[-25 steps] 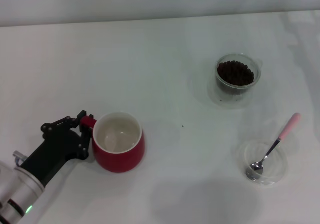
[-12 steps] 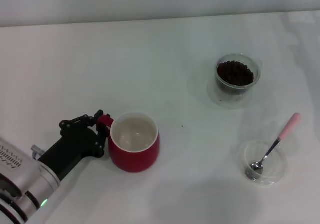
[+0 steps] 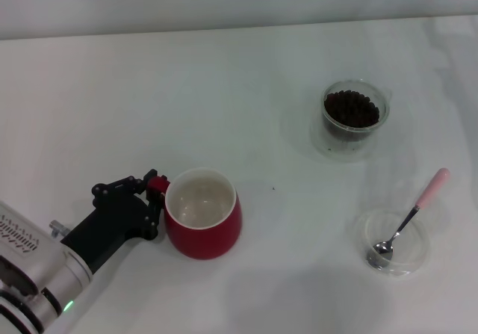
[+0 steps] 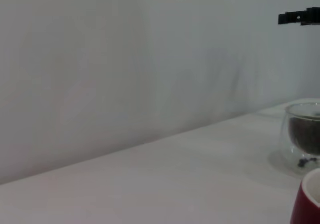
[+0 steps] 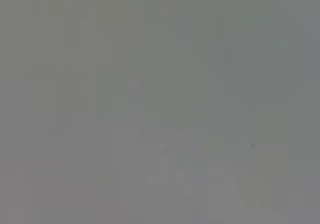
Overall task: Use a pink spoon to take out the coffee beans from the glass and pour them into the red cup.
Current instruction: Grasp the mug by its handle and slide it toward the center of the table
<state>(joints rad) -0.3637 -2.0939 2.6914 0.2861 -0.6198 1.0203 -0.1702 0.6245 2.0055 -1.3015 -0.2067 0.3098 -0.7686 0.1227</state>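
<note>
L gripper (image 3: 151, 199) is sitting lower left of the head view w/ jaws clamped on the loop handle of the red cup (image 3: 203, 224), prob. holding it there to steady or position the cup as the pour target, mouth facing up and empty inside. R gripper isn't showing anywhere, so its jaws can't be told. Pink spoon (image 3: 409, 220) is lying untouched at lower right, bowl resting in the clear dish (image 3: 370, 226), its long axis running diagonally w/ the pink handle pointing up-right, while the glass (image 3: 352, 117) holding the coffee beans (image 3: 351, 107) is standing upper right, well apart from the cup.
</note>
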